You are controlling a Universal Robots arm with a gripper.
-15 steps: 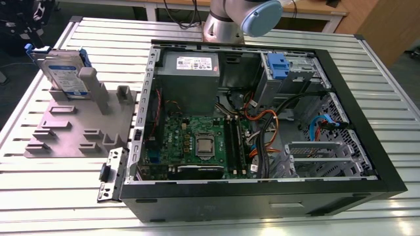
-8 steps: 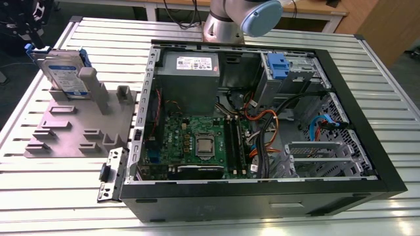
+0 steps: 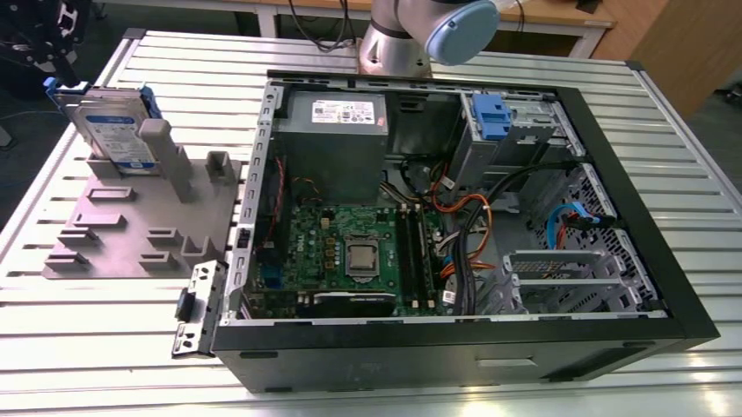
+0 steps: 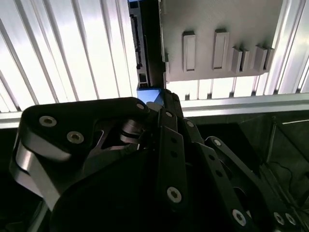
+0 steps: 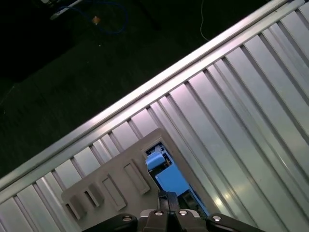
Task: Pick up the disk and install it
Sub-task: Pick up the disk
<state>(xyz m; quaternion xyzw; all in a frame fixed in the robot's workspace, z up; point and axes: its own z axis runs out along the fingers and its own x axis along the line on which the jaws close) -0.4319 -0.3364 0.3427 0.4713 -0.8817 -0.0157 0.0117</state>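
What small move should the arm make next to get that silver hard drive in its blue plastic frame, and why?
Probably a short, straight descent toward the silver hard drive in its blue plastic carrier. It stands upright in the grey slotted holder with nothing gripping it, and the first wrist view shows its blue top edge just beyond the gripper.

The disk (image 3: 104, 113) is silver with a blue-and-white label (image 3: 122, 139) and blue bracket (image 3: 56, 85); its stand (image 3: 128, 228) is grey.
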